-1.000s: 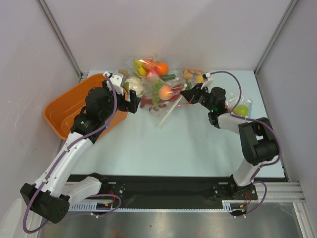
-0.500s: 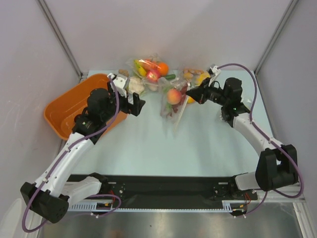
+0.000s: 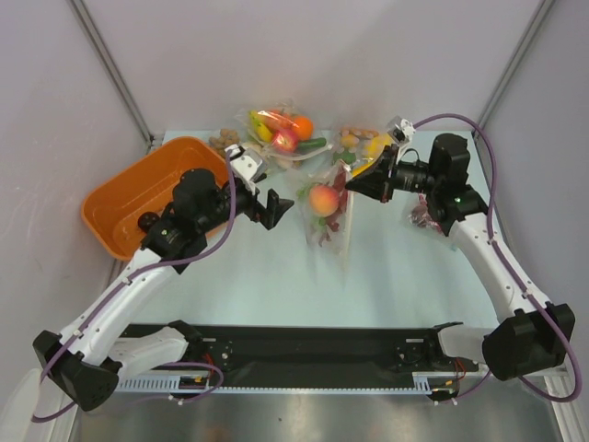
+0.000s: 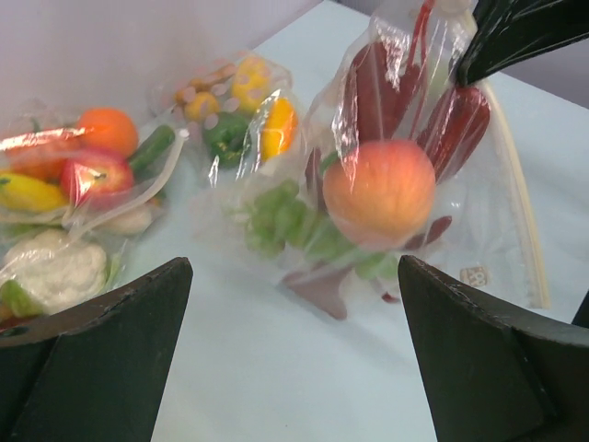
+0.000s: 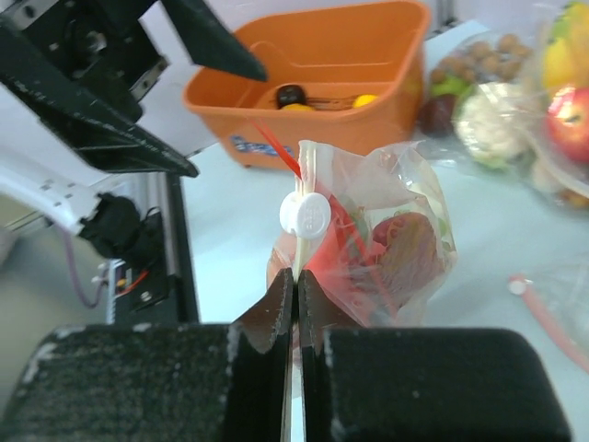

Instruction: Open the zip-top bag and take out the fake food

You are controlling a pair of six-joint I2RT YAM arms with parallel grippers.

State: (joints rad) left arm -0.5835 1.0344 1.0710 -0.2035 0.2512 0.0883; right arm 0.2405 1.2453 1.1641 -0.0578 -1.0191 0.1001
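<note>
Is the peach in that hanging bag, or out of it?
In. The peach shows behind crinkled clear plastic, and the bag hangs from the right tool, which is shut on its zip edge.

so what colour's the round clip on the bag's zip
White; the clip on the zip-top bag shows best in the right wrist view.

The zip-top bag (image 4: 363, 69) hangs pinched by the right pincer (image 4: 480, 53), holding a peach (image 4: 379, 191), red lobster (image 4: 453, 120) and green grapes (image 4: 285, 219), ahead of the left pincer's (image 4: 294, 276) wide-spread fingers (image 4: 110, 341).
</note>
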